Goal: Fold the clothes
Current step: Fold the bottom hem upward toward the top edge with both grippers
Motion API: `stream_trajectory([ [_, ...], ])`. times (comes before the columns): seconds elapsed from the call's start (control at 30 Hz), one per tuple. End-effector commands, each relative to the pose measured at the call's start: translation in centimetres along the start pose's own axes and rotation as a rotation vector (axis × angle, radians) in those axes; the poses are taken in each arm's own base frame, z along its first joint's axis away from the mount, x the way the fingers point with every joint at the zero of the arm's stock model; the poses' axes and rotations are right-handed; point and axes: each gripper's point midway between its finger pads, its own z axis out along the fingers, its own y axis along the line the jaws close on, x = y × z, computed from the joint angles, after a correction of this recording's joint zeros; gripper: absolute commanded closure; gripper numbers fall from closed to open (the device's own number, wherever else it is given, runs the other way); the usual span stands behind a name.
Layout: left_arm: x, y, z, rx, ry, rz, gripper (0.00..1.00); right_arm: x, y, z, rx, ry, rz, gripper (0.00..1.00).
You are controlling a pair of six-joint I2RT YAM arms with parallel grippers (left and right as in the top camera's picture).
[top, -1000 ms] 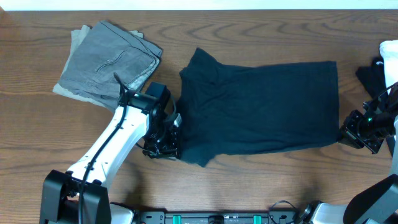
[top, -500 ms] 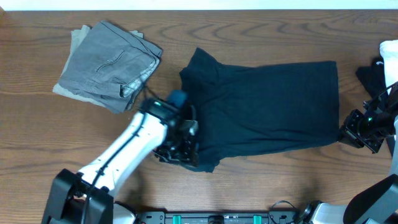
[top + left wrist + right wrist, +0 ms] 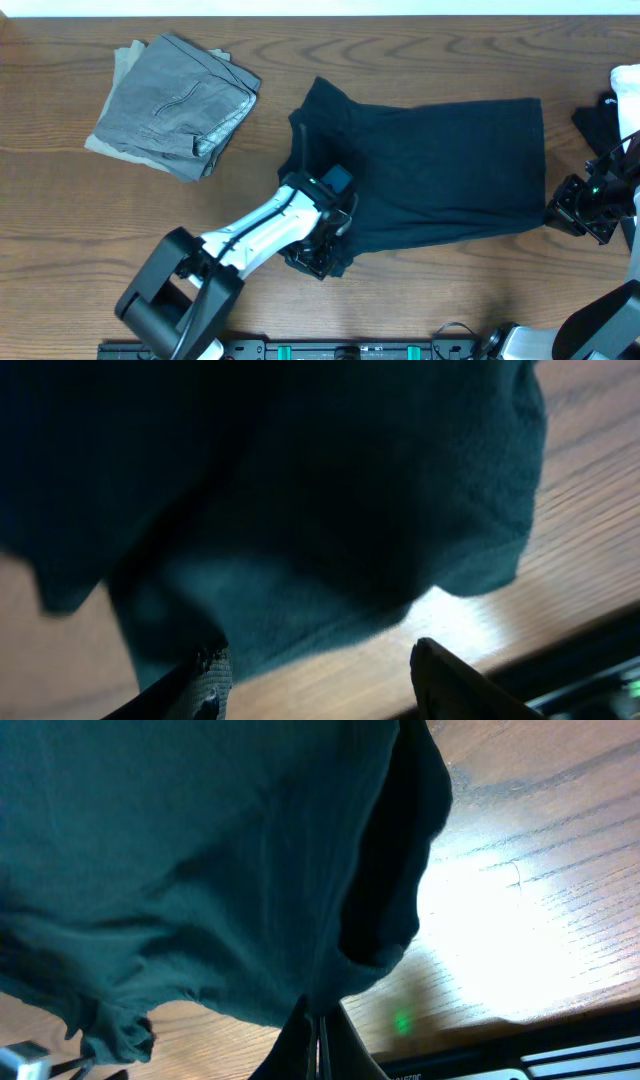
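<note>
— What is sitting nearest, along the bottom of the overhead frame?

— The left gripper (image 3: 322, 258) is reaching in from the lower left. It is resting on the lower-left corner of the black T-shirt (image 3: 440, 170), just below the centre of the frame.

— How are its fingers standing?

— In the left wrist view, the two fingers (image 3: 212, 672) are showing at the bottom edge, spread wide. The dark cloth is hanging over the gap and touching the finger on the left of the frame. They are closing on it.

— And on the other side?

— The right gripper (image 3: 572, 213) is sitting near the right edge of the frame, touching the shirt's lower-right corner. In the right wrist view its fingers (image 3: 290, 1055) are pressing together into a narrow point at the bottom centre, pinching a fold of the fabric.

— Where is the shirt lying overall?

— It is lying partly on the wooden counter (image 3: 420, 300), its lower-right corner held up, spreading from the centre toward the right. One sleeve is pointing toward the upper centre.

— What is lying farther back?

— A grey folded garment (image 3: 175, 105) is lying in the upper left, apart from the shirt. A white cloth (image 3: 628, 95) is peeking in at the upper right edge.
</note>
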Motion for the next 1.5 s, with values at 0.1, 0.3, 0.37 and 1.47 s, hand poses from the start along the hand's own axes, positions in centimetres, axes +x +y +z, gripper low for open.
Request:
stream_trajectory([
  [0.1,-0.7,0.2,0.6,-0.094,-0.021,0.191,0.41,-0.4,0.4,-0.8,0.002,-0.035,-0.037,0.99],
  [0.3,-0.3,-1.3,1.1,-0.111,-0.004,0.267,0.55,-0.5,0.4,-0.8,0.001,-0.042,-0.039,0.99],
  [0.37,-0.1,-1.8,1.5,-0.116,0.011,0.299,0.59,-0.5,0.4,-0.8,0.001,-0.042,-0.039,0.99],
  [1.47,-2.6,0.4,-9.6,-0.265,-0.33,0.241,0.95,-2.7,1.7,-1.0,-0.064,-0.127,-0.019,0.99],
])
